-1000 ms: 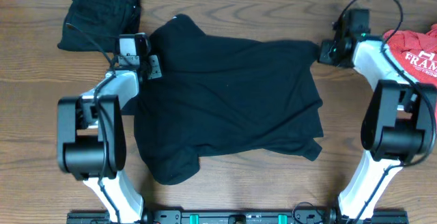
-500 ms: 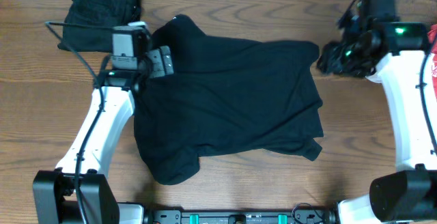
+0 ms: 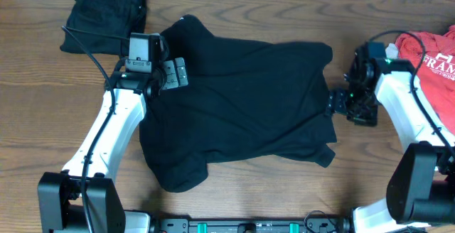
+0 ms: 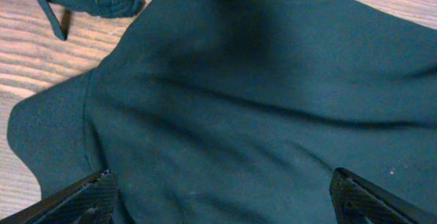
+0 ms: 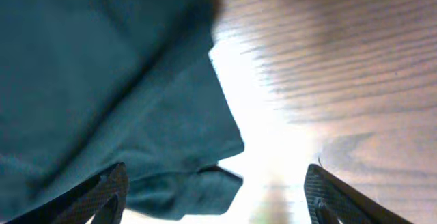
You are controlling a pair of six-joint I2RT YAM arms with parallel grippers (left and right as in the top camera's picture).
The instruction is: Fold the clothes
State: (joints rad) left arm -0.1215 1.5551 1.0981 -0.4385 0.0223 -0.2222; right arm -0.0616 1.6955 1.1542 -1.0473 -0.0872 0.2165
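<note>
A black T-shirt point(image 3: 242, 105) lies spread and wrinkled across the middle of the wooden table point(image 3: 234, 190). My left gripper point(image 3: 173, 73) hovers over the shirt's upper left part, open. In the left wrist view the shirt point(image 4: 259, 101) fills most of the frame and the gripper point(image 4: 222, 200) has only cloth below its wide-apart fingertips point(image 4: 92, 197). My right gripper point(image 3: 340, 105) is at the shirt's right edge, open. In the right wrist view the gripper point(image 5: 215, 197) straddles the shirt's hem corner point(image 5: 184, 183), with one fingertip point(image 5: 102, 193) over cloth and the other over bare wood.
A folded black garment point(image 3: 106, 13) lies at the back left corner, close to the left arm. A red garment with white lettering point(image 3: 430, 52) sits at the right edge behind the right arm. Bare wood point(image 5: 341, 60) lies to the right of the shirt.
Both grippers opened and let go of the shirt. The right gripper moved from the shirt's back right corner toward the front along its right edge. The left gripper shifted slightly right.
</note>
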